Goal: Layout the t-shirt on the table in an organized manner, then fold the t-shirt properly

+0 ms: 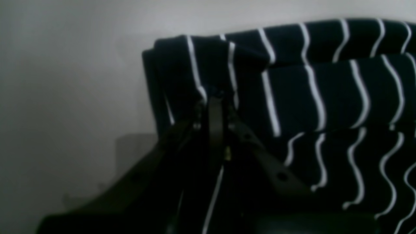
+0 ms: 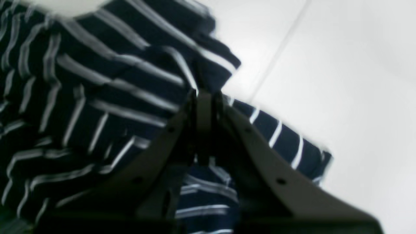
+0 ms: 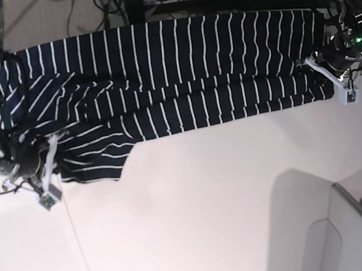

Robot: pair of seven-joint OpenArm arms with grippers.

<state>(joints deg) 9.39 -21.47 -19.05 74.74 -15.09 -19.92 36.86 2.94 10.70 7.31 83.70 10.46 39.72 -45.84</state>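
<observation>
The t-shirt lies stretched across the far side of the bench, its long axis running from one end effector to the other, stripes crossing that axis. Its layers are already doubled lengthwise — a folded band shows in the left wrist view, edges stacked. The left end effector is clamped on the corner of that band, with the cloth running away to its right and ahead of it. The right end effector is likewise pinched shut on a bunched fold, with most of the fabric to its left and a short striped flap trailing to its right onto bare bench.

Judging by this, the 2 arms hold opposite ends, neither nearer the middle. The right end looks rumpled and slanted, while the left end sits squarer — so the coming move likely turns on tensioning along that long axis.
</observation>
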